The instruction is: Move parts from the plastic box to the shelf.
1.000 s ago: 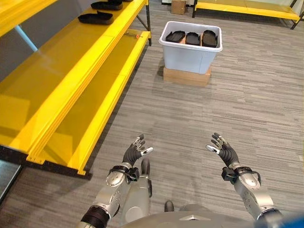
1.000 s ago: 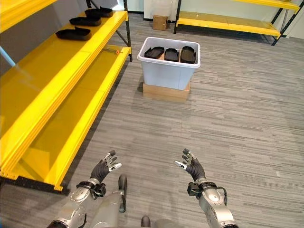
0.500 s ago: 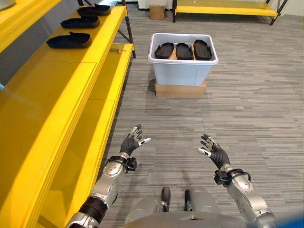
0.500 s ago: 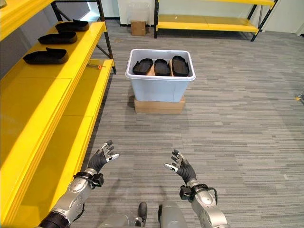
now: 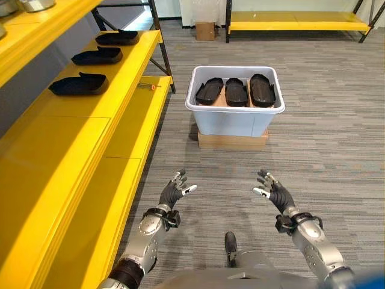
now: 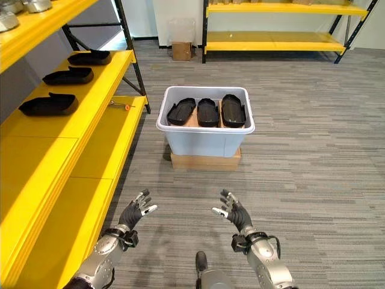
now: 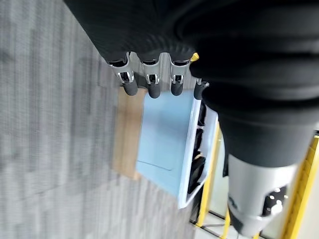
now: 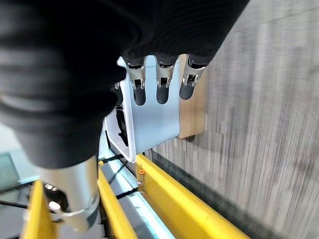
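Here, left hand (image 5: 173, 192) and right hand (image 5: 274, 191) hover over the floor (image 5: 337, 150), fingers relaxed and spread, both empty. Ahead of them, between the two, the box (image 5: 233, 120) holds three black parts (image 5: 236, 92). Beyond the left hand, the shelf (image 5: 72, 114) carries three more.

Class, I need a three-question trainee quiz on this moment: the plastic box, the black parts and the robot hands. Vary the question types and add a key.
1. True or false: the left robot hand holds a black part.
2. How many black parts lie in the plastic box? A) two B) three C) five
3. Fill in: the box stands on a flat ____ on the floor.

Key: 1. False; both it and the right robot hand are open and empty above the floor, short of the box. 2. B. 3. Cardboard box.
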Controlling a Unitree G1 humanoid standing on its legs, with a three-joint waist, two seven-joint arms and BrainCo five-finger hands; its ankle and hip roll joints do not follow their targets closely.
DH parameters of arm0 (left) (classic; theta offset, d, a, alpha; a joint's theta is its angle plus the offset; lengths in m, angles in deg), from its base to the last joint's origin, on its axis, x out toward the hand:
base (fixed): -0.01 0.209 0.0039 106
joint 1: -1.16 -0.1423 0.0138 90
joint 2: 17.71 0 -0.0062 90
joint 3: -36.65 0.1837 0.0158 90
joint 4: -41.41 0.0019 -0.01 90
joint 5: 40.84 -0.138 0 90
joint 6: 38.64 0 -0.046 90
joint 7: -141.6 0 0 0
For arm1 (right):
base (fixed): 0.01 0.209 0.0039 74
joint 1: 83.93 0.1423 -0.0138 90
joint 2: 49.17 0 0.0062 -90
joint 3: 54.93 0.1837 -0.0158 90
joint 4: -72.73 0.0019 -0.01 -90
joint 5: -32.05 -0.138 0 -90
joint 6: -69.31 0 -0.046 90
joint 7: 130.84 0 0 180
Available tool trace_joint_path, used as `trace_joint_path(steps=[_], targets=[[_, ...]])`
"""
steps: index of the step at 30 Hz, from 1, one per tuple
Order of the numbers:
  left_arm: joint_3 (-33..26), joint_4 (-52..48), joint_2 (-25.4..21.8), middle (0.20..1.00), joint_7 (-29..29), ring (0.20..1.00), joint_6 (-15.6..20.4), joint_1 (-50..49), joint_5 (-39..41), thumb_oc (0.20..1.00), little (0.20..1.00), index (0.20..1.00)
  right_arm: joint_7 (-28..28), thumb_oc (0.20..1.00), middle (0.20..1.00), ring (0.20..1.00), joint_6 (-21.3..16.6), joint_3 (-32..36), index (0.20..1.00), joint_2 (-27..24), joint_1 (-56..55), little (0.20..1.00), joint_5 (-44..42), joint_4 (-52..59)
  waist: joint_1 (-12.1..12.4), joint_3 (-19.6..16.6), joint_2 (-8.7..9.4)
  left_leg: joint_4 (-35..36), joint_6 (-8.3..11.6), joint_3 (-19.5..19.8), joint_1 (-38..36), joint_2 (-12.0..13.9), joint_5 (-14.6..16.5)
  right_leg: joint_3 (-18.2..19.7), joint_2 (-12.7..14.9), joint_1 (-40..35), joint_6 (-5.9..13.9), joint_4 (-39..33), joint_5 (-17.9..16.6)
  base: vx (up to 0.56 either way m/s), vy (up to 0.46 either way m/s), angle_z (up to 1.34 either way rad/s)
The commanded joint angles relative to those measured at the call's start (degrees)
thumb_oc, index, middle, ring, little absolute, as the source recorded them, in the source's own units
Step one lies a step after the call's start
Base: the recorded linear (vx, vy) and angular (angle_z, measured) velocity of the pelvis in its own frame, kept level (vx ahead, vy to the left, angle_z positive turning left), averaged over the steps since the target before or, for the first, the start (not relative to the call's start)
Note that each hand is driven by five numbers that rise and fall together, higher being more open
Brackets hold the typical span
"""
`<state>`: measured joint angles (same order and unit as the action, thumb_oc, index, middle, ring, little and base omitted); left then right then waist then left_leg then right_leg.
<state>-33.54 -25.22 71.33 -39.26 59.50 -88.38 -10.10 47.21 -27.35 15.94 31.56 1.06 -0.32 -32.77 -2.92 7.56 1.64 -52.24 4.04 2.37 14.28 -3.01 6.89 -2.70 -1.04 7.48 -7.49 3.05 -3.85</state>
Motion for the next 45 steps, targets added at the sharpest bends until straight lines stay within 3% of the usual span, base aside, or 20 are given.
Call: trace_joint_path(steps=[1, 5, 6, 9, 11, 15, 16, 18, 19, 20, 21, 25, 27, 29, 35, 39, 40, 41, 43, 45], targets=[[0.11, -5.32, -1.35, 1.000, 0.53, 1.000, 2.89, -1.90, 1.09, 1.000, 1.000, 1.000, 0.73, 1.000, 1.000, 1.000, -2.67, 2.16, 1.000, -1.56, -0.06, 1.000, -0.61, 2.86, 0.90, 3.06, 1.46, 15.46, -1.62, -4.67, 2.01, 1.35, -8.14, 1.56, 2.46, -0.40, 8.23, 4.36, 3.68, 0.27, -0.098, 0.11], [0.11, -4.99, -1.72, 1.000, 0.23, 1.000, 2.78, -2.73, 0.68, 1.000, 1.000, 1.000, 1.08, 1.000, 1.000, 1.000, -3.15, 2.57, 1.000, -1.39, -0.88, 1.000, 0.23, 2.55, 1.74, 2.41, 1.29, 29.75, -2.46, -6.26, 3.22, 4.07, -8.69, 2.05, 1.65, -3.40, 8.54, 3.11, 5.82, 0.33, 0.004, 0.00], [0.26, -5.00, -2.05, 1.000, 0.01, 1.000, 2.61, -2.87, -0.28, 1.000, 1.000, 1.000, 1.30, 1.000, 1.000, 1.000, -3.08, 2.97, 1.000, -1.05, -1.30, 1.000, 0.78, 2.05, 2.57, 2.25, 0.18, 43.56, -1.43, -5.19, 3.59, 5.70, -15.58, 2.30, -0.05, -6.84, 8.76, 2.36, 7.16, 0.47, 0.064, -0.06], [0.02, -5.45, -2.15, 1.000, -0.07, 1.000, 2.64, -2.98, -1.16, 1.000, 1.000, 1.000, 1.25, 1.000, 1.000, 1.000, -2.63, 3.08, 1.000, -0.59, -1.70, 1.000, 1.21, 1.70, 2.97, 1.53, -0.61, 48.56, -0.85, -6.69, 3.10, 6.75, -19.02, 3.35, -0.67, -10.11, 8.94, 2.50, 8.99, 0.41, 0.073, -0.11], [-0.20, -5.67, -2.01, 1.000, -0.14, 1.000, 2.68, -3.55, -1.01, 1.000, 1.000, 1.000, 0.45, 1.000, 1.000, 1.000, -2.08, 2.61, 1.000, 0.13, -2.28, 1.000, 1.81, 1.77, 3.09, 0.34, -0.75, 48.97, -2.01, -5.71, 1.35, 6.67, -17.23, 4.31, 0.01, -11.49, 9.42, 3.72, 10.72, 0.38, 0.117, -0.32], [-0.02, -6.32, -2.52, 1.000, 0.14, 1.000, 2.76, -2.81, -0.59, 1.000, 1.000, 1.000, -0.20, 1.000, 1.000, 1.000, -1.92, 2.11, 1.000, 0.87, -2.09, 1.000, 1.19, 2.62, 3.00, -1.14, 0.01, 47.23, -3.08, -6.50, 0.13, 4.78, -14.95, 4.80, 2.25, -12.95, 10.60, 4.09, 11.01, 0.38, 0.134, -0.49], [0.37, -6.21, -2.90, 1.000, 0.37, 1.000, 2.76, -2.20, -0.93, 1.000, 1.000, 1.000, -0.76, 1.000, 1.000, 1.000, -1.70, 1.36, 1.000, 1.59, -1.68, 1.000, 1.16, 2.61, 3.20, -2.45, 0.61, 44.90, -4.23, -7.32, -0.19, 3.20, -11.66, 5.24, 4.42, -13.35, 11.86, 5.20, 10.28, 0.39, 0.150, -0.07], [0.51, -6.11, -3.06, 1.000, 0.40, 1.000, 2.69, -2.07, -0.82, 1.000, 1.000, 1.000, -0.89, 1.000, 1.000, 1.000, -1.51, 1.26, 1.000, 1.82, -1.84, 1.000, 1.27, 2.61, 3.21, -3.13, 0.95, 44.33, -5.01, -7.50, -0.98, 2.24, -9.97, 5.07, 5.46, -12.83, 12.83, 6.71, 8.69, 0.39, 0.159, 0.05], [0.48, -6.49, -3.63, 1.000, 0.93, 1.000, 2.43, -1.67, -1.32, 1.000, 1.000, 1.000, -1.17, 1.000, 1.000, 1.000, -1.50, 0.57, 1.000, 2.44, -1.60, 1.000, 1.81, 2.77, 2.85, -2.33, 1.18, 45.29, -7.06, -7.32, -4.07, 0.93, -7.72, 5.48, 6.03, -6.24, 14.99, 20.32, -0.88, 0.22, 0.111, 0.05], [0.47, -6.49, -3.62, 1.000, 0.93, 1.000, 2.43, -1.65, -1.32, 1.000, 1.000, 1.000, -1.17, 1.000, 1.000, 1.000, -1.50, 0.58, 1.000, 2.43, -1.57, 1.000, 1.81, 2.76, 2.94, -2.49, 1.05, 45.39, -7.02, -7.36, -3.88, 1.10, -7.88, 5.55, 5.87, -6.01, 14.96, 20.21, -1.11, 0.24, 0.137, -0.02], [0.52, -6.76, -4.34, 1.000, 1.26, 1.000, 2.38, -1.32, -1.77, 1.000, 1.000, 1.000, -1.44, 1.000, 1.000, 1.000, -1.61, 0.15, 1.000, 2.42, -1.41, 1.000, 2.09, 3.05, 2.13, -1.01, 0.14, 46.27, -7.77, -7.13, -6.54, 1.35, -7.10, 4.93, 5.16, -2.13, 15.42, 27.59, -4.80, 0.16, 0.088, 0.05], [0.66, -6.38, -4.39, 1.000, 0.98, 1.000, 2.25, -1.25, -2.23, 1.000, 1.000, 1.000, -1.34, 1.000, 1.000, 1.000, -1.54, -0.19, 1.000, 2.71, -1.79, 1.000, 2.29, 3.29, 0.87, 0.34, -1.35, 47.84, -8.16, -6.84, -10.34, 1.66, -5.94, 1.86, 5.34, 4.57, 13.98, 31.23, -1.67, 0.20, 0.066, 0.16], [0.62, -5.64, -4.48, 1.000, 0.56, 1.000, 2.14, -1.09, -1.68, 1.000, 1.000, 1.000, -1.08, 1.000, 1.000, 1.000, -1.72, -0.21, 1.000, 2.60, -1.44, 1.000, 1.61, 3.25, -0.21, 1.48, -1.61, 48.30, -7.49, -6.41, -13.16, 1.43, -4.63, 0.10, 5.76, 8.87, 13.20, 24.07, 0.83, 0.33, -0.095, 0.12], [0.23, -5.29, -4.05, 1.000, 0.39, 1.000, 2.44, -1.38, -1.42, 1.000, 1.000, 1.000, -1.13, 1.000, 1.000, 1.000, -1.47, -0.14, 1.000, 2.26, -1.18, 1.000, 2.10, 3.32, -1.50, 2.02, -1.48, 49.20, -5.90, -5.43, -16.82, 1.51, -2.61, -0.38, 7.47, 10.25, 14.45, 8.92, -1.06, 0.35, -0.169, 0.17], [-0.39, -4.56, -3.04, 1.000, -0.97, 1.000, 2.48, -2.82, -1.43, 1.000, 1.000, 1.000, -1.64, 1.000, 1.000, 1.000, -1.45, 0.62, 1.000, 0.79, -1.52, 1.000, 3.48, 4.98, -1.62, 0.60, -0.55, 48.96, -4.65, -4.83, -20.41, 1.68, -0.27, -1.50, 7.42, 7.41, 14.86, 2.83, -3.75, 0.29, -0.178, 0.21], [-1.00, -4.02, -1.90, 1.000, -0.39, 1.000, 2.60, -2.86, -0.47, 1.000, 1.000, 1.000, -1.65, 1.000, 1.000, 1.000, -2.12, 1.13, 1.000, -0.27, -0.83, 1.000, 2.09, 4.91, -1.67, -1.53, -1.56, 46.14, -1.80, -3.37, -21.61, 6.34, -2.96, -2.32, 3.80, 5.57, 12.15, 5.73, 0.79, 0.41, -0.398, 0.14], [-0.81, -3.94, -1.48, 1.000, 0.17, 1.000, 2.58, -2.43, 0.55, 1.000, 1.000, 1.000, -1.28, 1.000, 1.000, 1.000, -2.41, 1.00, 1.000, -0.54, -0.76, 1.000, 1.05, 4.42, -1.75, -1.32, -1.07, 37.41, -0.28, -2.52, -18.28, 7.84, -8.49, -1.90, 2.14, 3.28, 10.19, 6.34, 3.28, 0.27, -0.537, -0.12], [-0.27, -4.04, -1.48, 1.000, 0.22, 1.000, 2.31, -1.99, 1.06, 1.000, 1.000, 1.000, -0.78, 1.000, 1.000, 1.000, -2.83, 1.14, 1.000, -1.27, -1.01, 1.000, 0.55, 4.79, -0.65, 0.39, 1.09, 23.31, -0.06, -2.80, -10.85, 8.03, -14.35, -1.23, 2.03, 0.41, 7.90, 5.74, 4.50, 0.27, -0.533, -0.07], [-0.26, -4.04, -1.51, 1.000, 0.22, 1.000, 2.30, -1.96, 1.07, 1.000, 1.000, 1.000, -0.79, 1.000, 1.000, 1.000, -2.84, 1.17, 1.000, -1.25, -0.99, 1.000, 0.55, 4.79, -0.72, 0.38, 1.01, 22.84, -0.04, -2.66, -10.52, 8.12, -14.17, -1.34, 1.96, 0.50, 7.88, 5.78, 4.51, 0.09, -0.196, 0.00], [0.14, -4.36, -1.56, 1.000, 0.24, 1.000, 2.19, -2.03, 1.13, 1.000, 1.000, 1.000, 0.11, 1.000, 1.000, 1.000, -2.89, 1.74, 1.000, -1.74, -1.27, 1.000, 0.82, 4.90, 0.38, 1.21, 2.16, 24.09, -1.12, -6.26, -4.78, 6.39, -10.24, -1.77, 2.67, -2.01, 8.10, 4.20, 5.00, 0.16, -0.163, -0.10]])
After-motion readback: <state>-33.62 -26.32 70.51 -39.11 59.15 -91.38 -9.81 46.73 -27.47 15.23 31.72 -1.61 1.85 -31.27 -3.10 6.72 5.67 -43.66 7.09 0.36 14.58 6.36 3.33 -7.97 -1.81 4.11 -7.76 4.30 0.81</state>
